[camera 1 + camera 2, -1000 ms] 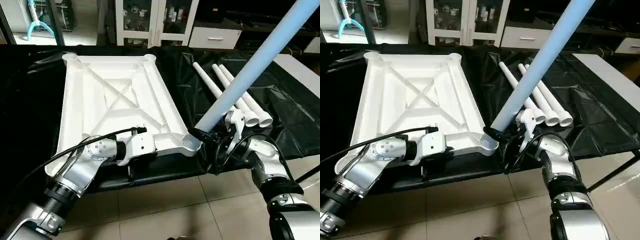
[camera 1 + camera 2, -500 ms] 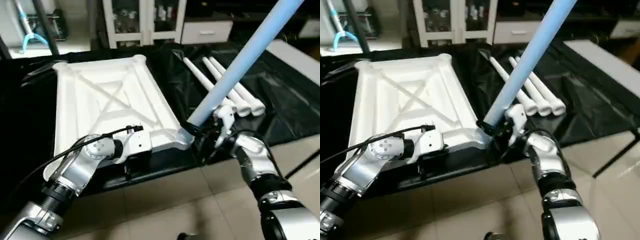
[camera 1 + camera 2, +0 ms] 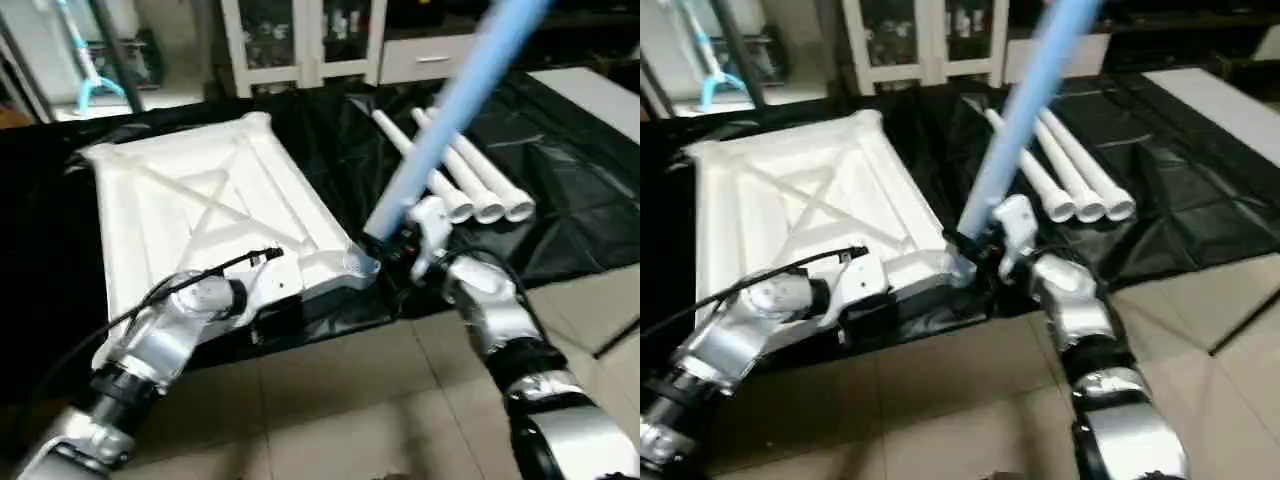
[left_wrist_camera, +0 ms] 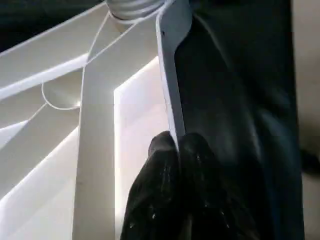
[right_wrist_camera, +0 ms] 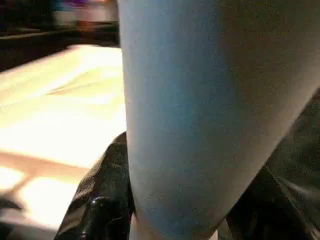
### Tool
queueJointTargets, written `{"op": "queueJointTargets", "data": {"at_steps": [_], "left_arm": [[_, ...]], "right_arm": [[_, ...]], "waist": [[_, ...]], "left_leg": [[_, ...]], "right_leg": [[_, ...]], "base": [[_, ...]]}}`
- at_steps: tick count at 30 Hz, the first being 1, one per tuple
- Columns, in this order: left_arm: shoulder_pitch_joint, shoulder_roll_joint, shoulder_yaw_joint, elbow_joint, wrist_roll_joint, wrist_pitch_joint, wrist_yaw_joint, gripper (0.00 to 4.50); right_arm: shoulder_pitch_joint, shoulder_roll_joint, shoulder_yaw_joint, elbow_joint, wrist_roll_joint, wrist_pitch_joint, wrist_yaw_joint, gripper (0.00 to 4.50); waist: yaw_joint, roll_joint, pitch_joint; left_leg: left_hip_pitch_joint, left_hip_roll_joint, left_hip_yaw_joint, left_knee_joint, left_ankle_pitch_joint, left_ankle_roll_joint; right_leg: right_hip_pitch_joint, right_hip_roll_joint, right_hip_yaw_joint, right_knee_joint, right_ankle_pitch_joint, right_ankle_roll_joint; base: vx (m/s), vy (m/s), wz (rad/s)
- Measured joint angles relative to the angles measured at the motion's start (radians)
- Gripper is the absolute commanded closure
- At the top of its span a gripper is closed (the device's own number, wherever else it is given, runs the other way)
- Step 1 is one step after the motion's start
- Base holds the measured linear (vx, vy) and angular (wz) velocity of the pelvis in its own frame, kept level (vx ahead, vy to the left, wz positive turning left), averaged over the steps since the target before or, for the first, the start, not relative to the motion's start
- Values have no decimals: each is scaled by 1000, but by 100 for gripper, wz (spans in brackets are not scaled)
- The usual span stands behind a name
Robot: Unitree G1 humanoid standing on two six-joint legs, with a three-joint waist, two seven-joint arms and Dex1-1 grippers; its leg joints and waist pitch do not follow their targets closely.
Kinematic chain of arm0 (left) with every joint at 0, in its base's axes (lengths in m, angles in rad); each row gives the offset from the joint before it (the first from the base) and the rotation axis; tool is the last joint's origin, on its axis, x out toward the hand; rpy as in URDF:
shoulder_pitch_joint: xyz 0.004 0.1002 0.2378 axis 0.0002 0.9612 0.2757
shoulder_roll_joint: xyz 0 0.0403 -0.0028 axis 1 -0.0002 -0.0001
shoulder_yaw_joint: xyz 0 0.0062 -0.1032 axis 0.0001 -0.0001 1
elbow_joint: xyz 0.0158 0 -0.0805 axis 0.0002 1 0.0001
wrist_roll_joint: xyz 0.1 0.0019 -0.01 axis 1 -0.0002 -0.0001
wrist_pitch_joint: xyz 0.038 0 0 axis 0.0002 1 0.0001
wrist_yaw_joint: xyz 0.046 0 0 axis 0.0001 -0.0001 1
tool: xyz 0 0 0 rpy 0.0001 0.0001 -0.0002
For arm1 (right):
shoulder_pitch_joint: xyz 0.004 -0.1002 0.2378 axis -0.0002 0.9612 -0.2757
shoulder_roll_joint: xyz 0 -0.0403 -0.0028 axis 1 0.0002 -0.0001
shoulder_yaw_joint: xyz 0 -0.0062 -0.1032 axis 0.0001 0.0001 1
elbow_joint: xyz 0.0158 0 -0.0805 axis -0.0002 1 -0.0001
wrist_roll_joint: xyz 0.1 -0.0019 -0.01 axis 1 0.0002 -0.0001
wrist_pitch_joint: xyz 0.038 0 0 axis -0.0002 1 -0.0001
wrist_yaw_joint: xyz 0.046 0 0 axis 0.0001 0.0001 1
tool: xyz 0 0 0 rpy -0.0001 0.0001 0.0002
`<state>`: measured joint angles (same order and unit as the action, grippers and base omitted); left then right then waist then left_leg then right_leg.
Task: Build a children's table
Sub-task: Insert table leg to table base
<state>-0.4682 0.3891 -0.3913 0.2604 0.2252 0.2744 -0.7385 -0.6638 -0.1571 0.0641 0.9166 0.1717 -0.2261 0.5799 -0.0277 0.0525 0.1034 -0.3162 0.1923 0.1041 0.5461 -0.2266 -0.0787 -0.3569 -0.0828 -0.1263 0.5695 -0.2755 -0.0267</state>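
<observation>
1. The tabletop [image 3: 210,215] is lying underside up on the black sheet [image 3: 560,230], ribs and corner sockets exposed so legs can go in from above.
2. The left gripper [image 4: 176,150] is pinching the tabletop's near rim, black fingers [image 4: 161,155] together on the thin edge, likely steadying it against the push.
3. The right gripper [image 3: 385,250] is clamping the held leg [image 3: 450,110] near its lower end, fingers closed around the tube, which is slanting up and away.
4. The leg's foot is sitting at the near-right corner socket [image 3: 360,264]; whether it is seated, I cannot tell.
5. Three spare legs [image 3: 470,180] are lying side by side, just beyond.
</observation>
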Motion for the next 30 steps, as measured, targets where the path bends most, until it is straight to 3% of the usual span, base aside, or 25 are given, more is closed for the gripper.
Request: {"op": "queueJointTargets", "data": {"at_steps": [1,2,3,4,5,6,7,8,10,12,16,22,25,30], "left_arm": [[-7,-31,0,2,13,27,42,450],[-16,-50,-3,8,17,43,67,450],[-23,-74,-7,14,21,59,92,450],[-29,-94,-6,15,29,74,119,450],[-32,-104,-5,14,35,83,137,450],[-32,-112,-5,9,35,95,142,450],[-41,-128,-4,5,35,118,155,450],[-47,-143,-4,4,35,140,166,450],[-53,-161,-4,1,39,175,194,450],[-55,-162,-4,0,44,187,197,450],[-60,-158,-5,-2,44,181,198,450],[-61,-114,-14,-2,43,90,174,450],[-69,-102,-13,-2,44,78,174,450],[-86,-100,-14,13,44,59,165,450]], "right_arm": [[-3,17,-9,1,-8,0,-74,264],[-1,24,-18,1,-9,0,-112,264],[-1,26,-26,1,-9,0,-145,264],[-12,33,-32,1,-9,0,-190,264],[-21,40,-32,2,-10,0,-219,264],[-24,51,-32,4,-12,0,-247,264],[-29,66,-40,8,-10,-1,-288,264],[-34,77,-55,12,-6,-1,-321,264],[-43,105,-77,30,1,0,-384,264],[-45,115,-78,35,9,3,-405,264],[-55,115,-80,35,6,3,-406,264],[-69,113,-136,44,60,-18,-323,264],[-83,98,-137,46,75,-15,-283,264],[-96,78,-142,46,93,8,-248,264]], "waist": [[1,2,10],[9,-3,11],[21,-16,7],[38,-51,-1],[42,-51,1],[56,-41,-1],[59,-13,-11],[54,-5,-15],[42,-16,-13],[33,-30,-12],[21,-28,-13],[16,-36,-15],[12,-26,-13],[14,-23,-14]], "left_leg": [[-5,-1,-1,-3,0,0],[-9,0,11,-6,0,0],[-10,1,40,-7,0,0],[-8,-6,75,-5,0,0],[-12,-13,63,23,-15,7],[-9,-14,45,51,-37,23],[-15,-20,4,48,-17,-7],[-18,-17,-1,35,9,-16],[-19,-14,11,26,18,-17],[-17,-13,18,18,18,-17],[-29,-16,18,3,17,-16],[-47,-9,39,8,21,-11],[-48,-1,49,9,22,-9],[-50,7,56,9,31,-2]], "right_leg": [[9,-1,-3,-1,-3,-2],[9,-4,5,43,-22,-16],[14,-9,26,96,-31,-29],[14,-13,75,109,-39,20],[3,-13,76,106,-40,21],[-8,-13,69,103,-40,21],[-9,-8,48,92,-37,20],[-13,-2,48,79,-19,13],[-17,7,62,62,20,8],[-19,8,65,53,20,7],[-16,8,64,24,21,7],[-26,6,71,19,58,-4],[-27,7,71,19,61,-3],[-29,8,67,22,60,1]], "base": [[-60,68,-8],[-105,49,6],[-60,-32,29],[-60,-32,29],[35,-91,5],[95,5,-46],[95,5,-46],[41,74,-38],[-52,20,3],[-25,-6,9],[0,0,0],[0,0,0],[0,0,0],[0,0,0]]}}
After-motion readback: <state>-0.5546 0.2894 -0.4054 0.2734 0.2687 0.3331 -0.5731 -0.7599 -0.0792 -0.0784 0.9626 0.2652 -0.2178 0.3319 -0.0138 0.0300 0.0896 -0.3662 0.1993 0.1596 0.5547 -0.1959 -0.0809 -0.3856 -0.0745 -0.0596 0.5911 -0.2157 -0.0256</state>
